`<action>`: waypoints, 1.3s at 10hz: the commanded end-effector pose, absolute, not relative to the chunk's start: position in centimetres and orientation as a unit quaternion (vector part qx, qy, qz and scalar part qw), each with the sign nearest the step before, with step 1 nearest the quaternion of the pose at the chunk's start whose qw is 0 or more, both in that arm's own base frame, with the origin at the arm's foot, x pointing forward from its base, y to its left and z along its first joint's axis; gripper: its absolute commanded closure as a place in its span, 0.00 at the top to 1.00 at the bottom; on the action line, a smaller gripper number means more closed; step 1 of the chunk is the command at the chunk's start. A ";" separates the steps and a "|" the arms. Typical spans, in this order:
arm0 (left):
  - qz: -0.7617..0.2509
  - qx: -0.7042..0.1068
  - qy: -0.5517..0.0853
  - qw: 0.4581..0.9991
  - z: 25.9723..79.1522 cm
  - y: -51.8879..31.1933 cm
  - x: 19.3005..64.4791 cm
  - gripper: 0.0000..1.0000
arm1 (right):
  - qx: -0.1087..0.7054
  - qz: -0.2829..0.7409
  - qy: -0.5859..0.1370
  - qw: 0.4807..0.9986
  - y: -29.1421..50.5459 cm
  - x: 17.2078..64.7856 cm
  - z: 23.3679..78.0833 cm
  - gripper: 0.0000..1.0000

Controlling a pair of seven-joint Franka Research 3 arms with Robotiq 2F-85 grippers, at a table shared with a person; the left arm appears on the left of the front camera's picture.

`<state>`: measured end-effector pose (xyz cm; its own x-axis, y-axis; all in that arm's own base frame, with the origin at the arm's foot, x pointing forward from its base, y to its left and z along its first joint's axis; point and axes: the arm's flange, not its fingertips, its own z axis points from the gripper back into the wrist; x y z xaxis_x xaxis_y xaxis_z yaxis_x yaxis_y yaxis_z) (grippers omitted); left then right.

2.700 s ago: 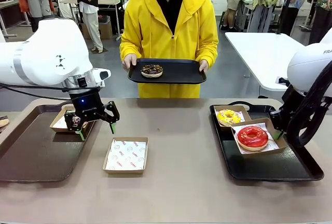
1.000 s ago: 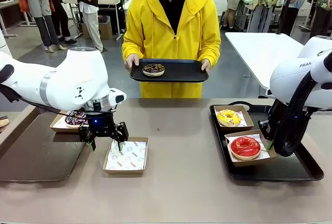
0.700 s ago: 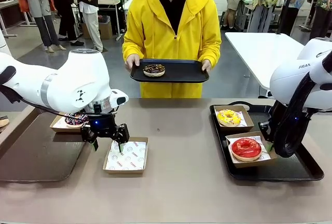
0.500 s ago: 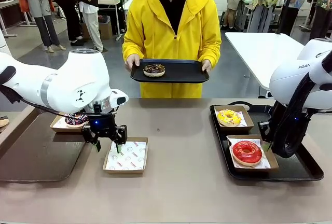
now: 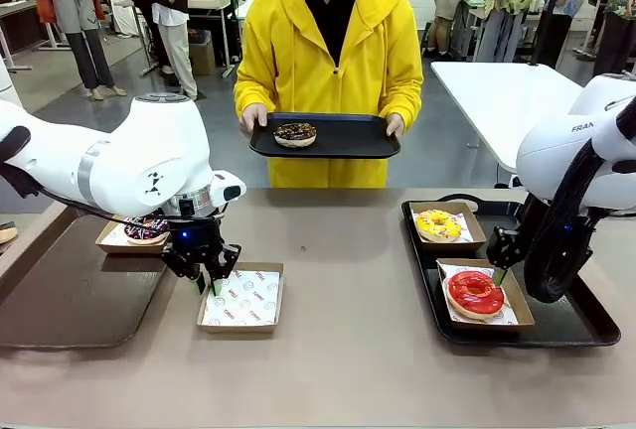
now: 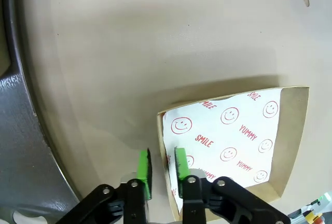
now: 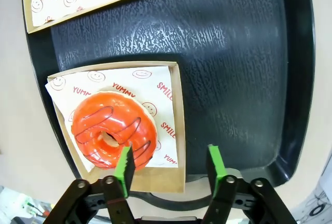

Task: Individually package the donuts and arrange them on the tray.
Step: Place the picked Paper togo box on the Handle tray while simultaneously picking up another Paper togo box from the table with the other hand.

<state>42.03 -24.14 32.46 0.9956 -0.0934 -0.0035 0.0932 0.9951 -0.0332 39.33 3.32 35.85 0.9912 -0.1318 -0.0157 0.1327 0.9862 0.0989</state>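
My left gripper (image 5: 211,284) stands at the near-left edge of an empty paper-lined box (image 5: 241,297). In the left wrist view its green pads (image 6: 143,166) stand either side of the wall of that box (image 6: 233,136). My right gripper (image 5: 501,270) is open just behind the red donut (image 5: 475,292), which lies in its box on the black tray (image 5: 561,328). In the right wrist view the open right gripper (image 7: 169,166) hangs over the near corner of the red donut's (image 7: 113,129) box. The yellow donut (image 5: 438,222) sits boxed behind it. A sprinkled chocolate donut (image 5: 145,229) lies boxed at the left.
A person in a yellow hoodie stands across the table holding a black tray (image 5: 348,141) with a crumb-topped chocolate donut (image 5: 294,134). A large brown tray (image 5: 60,300) lies at the table's left. The table's middle is bare but for the empty box.
My left gripper's fingers came down around the empty box's edge and are still closing. My right gripper opened and let go of the red donut's box, which now rests flat on the tray, slightly nearer the front.
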 end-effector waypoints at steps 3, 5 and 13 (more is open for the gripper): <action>-0.044 -0.015 0.003 0.999 33.2 -24.4 42.0 0.00 | 0.061 -0.056 0.009 0.997 2.6 38.4 36.3 1.00; -0.043 -0.013 -0.004 0.999 33.7 -24.7 42.1 0.00 | 0.072 -0.051 0.005 0.996 2.3 38.0 36.8 1.00; 0.007 -0.030 -0.003 1.000 50.1 -28.4 50.9 0.00 | 0.474 0.040 -0.033 0.879 -16.9 29.6 48.1 1.00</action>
<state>48.57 -27.13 50.31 0.9997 -0.0013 0.0253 0.0033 0.9969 -0.0790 27.60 -15.12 48.82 0.9924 0.0535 0.1112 -0.1204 0.6178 0.7770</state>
